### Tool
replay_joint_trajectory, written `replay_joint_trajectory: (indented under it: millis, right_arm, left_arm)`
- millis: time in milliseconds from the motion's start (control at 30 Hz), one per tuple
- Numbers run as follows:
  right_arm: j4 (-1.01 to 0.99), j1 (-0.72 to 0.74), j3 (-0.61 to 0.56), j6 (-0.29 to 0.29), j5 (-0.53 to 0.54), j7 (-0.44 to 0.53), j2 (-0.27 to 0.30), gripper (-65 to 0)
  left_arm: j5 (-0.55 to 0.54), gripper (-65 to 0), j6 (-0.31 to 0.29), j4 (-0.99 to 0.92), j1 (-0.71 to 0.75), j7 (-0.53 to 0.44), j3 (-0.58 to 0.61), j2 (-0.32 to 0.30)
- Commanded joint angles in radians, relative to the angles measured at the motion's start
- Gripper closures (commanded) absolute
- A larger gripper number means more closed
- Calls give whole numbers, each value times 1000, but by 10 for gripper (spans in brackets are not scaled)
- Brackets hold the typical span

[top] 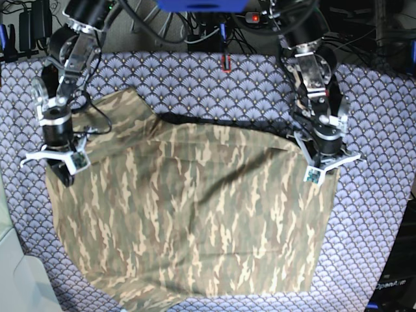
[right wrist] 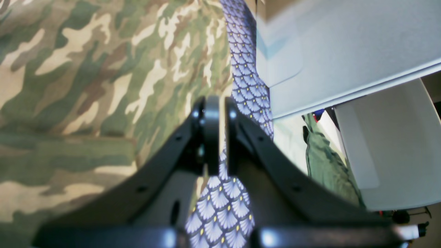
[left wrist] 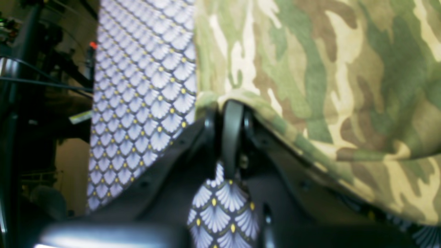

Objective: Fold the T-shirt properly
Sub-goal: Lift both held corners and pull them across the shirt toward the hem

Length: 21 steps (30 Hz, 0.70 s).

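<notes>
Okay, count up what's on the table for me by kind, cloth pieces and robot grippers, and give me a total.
Camouflage T-shirt: 1
Purple-grey fan-scale tablecloth: 1
Grippers: 2, the left gripper and the right gripper, each at a side edge of the shirt
Total: 4

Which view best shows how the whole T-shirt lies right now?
The base view: the T-shirt shows nearly whole, spread on the tablecloth. The wrist views show only close camouflage patches by the shut left gripper and right gripper.
</notes>
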Motion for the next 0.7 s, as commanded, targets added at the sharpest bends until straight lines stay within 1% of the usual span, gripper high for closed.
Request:
replay_joint_trajectory:
  millis: [0,33,67,133,200,300,367,433,600,667]
  right_arm:
    - [7,25,-2,-14,12,25,3,-15]
    - [-1,26,-5,-14,12,25,4,-15]
    - [-10,26,-7,-14,11,25,6,-15]
    - [-13,26,-7,-14,11,25,6,-15]
    - [-14,26,-7,-14,11,25,6,-15]
    - [-14,19,-7,-14,11,25,4,-15]
    - [-19,16,-2,-14,12,25,4,-15]
    - [-47,16,-2,-14,12,25,6,-15]
    - [-88,14,10,-14,14,26,15,-15]
    - [-108,14,23,-14,14,31,17,-15]
  left_arm:
    - [-3,-30,15,8,-30,-17,1,-1]
    - [-3,-30,18,-1,-39,-17,1,-1]
    - [-3,-30,38,-12,-48,-17,1,-1]
    - [-3,-30,97,-41,-70,-17,9,-1]
    - [-1,-30,122,-75,-100,-16,9,-1]
    - [-1,-30,133,-122,-140,-5,9,-1]
    - [-3,-30,133,-144,-171,48,9,-1]
    - [-7,-30,134,-159,-203,81,4,-1]
    - [-6,-30,134,-165,-272,101,0,-1]
    - [-6,-30,136,-175,-290,134,0,-1]
